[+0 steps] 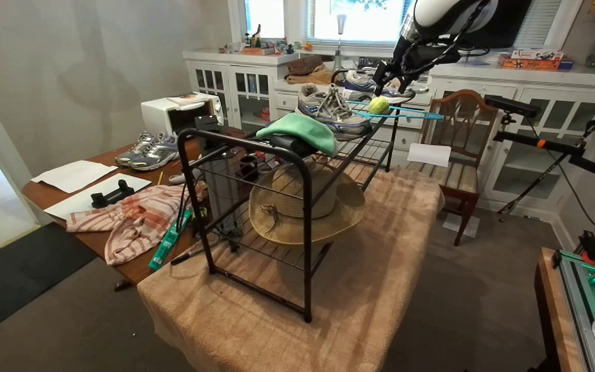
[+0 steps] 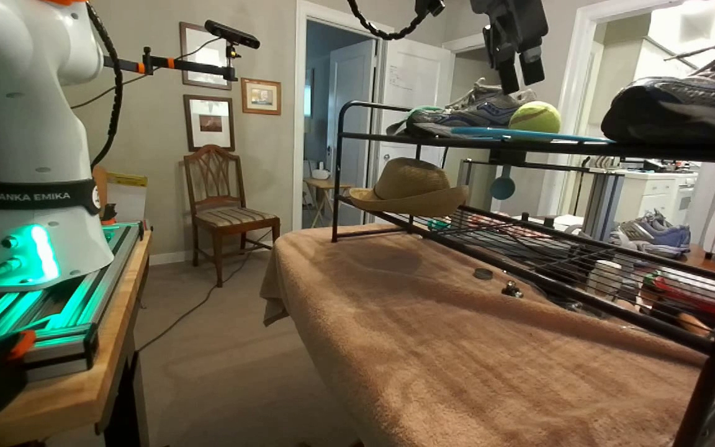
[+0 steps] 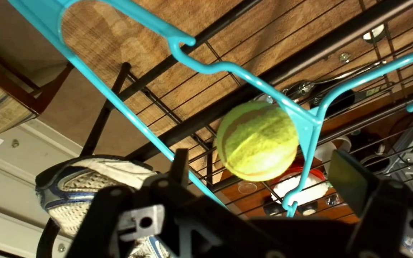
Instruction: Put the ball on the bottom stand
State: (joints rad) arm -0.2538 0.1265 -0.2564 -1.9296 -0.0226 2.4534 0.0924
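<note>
Remote obs. The ball [image 3: 258, 141] is up on the top tier [image 2: 581, 147] of the black rack [image 1: 308, 232], right by a blue hanger [image 3: 224, 67]; not yet on the lower tier [image 2: 550, 257]. My fingers [image 2: 532, 69] are spread wide: in an exterior view I get them just above the ball, w/ a gap under them. Wrist view instead frames the ball btwn the two, and looks down thru the wires to the lower tier; height over ball I can't read there. Straw hat [image 2: 410, 180], on lower tier, shows in both exterior views. Green dome-shaped item [image 1: 300, 132], top tier, is nearly whole in an exterior view, near a grey shoe [image 1: 326, 107]. Striped-seat chair [image 1: 465, 173] stands nearly whole in an exterior view; wrist view catches only a corner. Robot base [image 2: 41, 155] w/ lit green strip: large in an exterior view. Rack stands on towel-covered tabletop [image 1: 390, 222].
</note>
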